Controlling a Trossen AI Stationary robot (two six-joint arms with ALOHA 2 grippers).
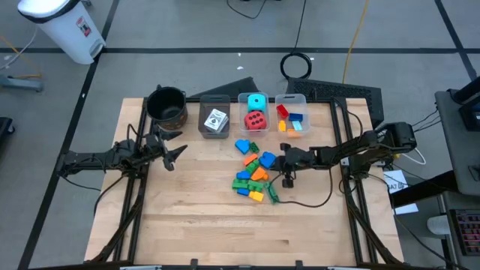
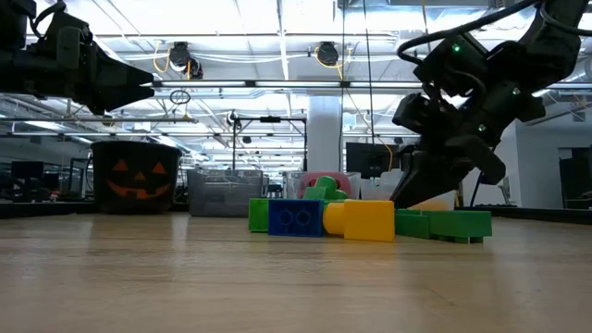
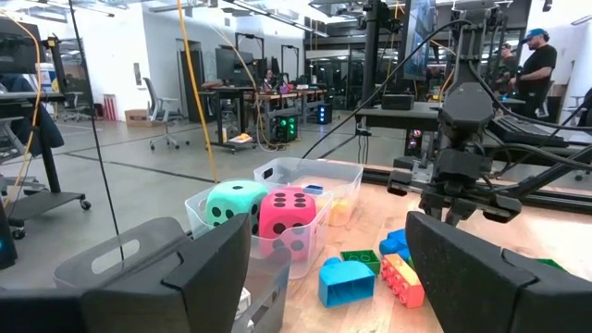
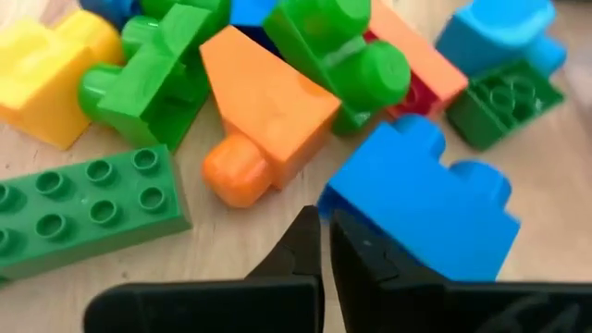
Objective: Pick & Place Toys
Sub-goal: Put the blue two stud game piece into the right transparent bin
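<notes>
While the left end effector [image 1: 174, 154] is held open above the bench [image 1: 187, 217] near the black pot [image 1: 166, 106], the right end effector [image 4: 324, 242] is closed empty. It is lowered at the pile of bricks [image 1: 255, 171], beside a blue brick [image 4: 425, 205].

Bare table [image 1: 195, 210] lies left of the crowded brick pile [image 1: 255, 171].

Bright overhead ceiling lights, soft shadows, blurred wrist close-up

No text, label, brand or number can be read anywhere.
</notes>
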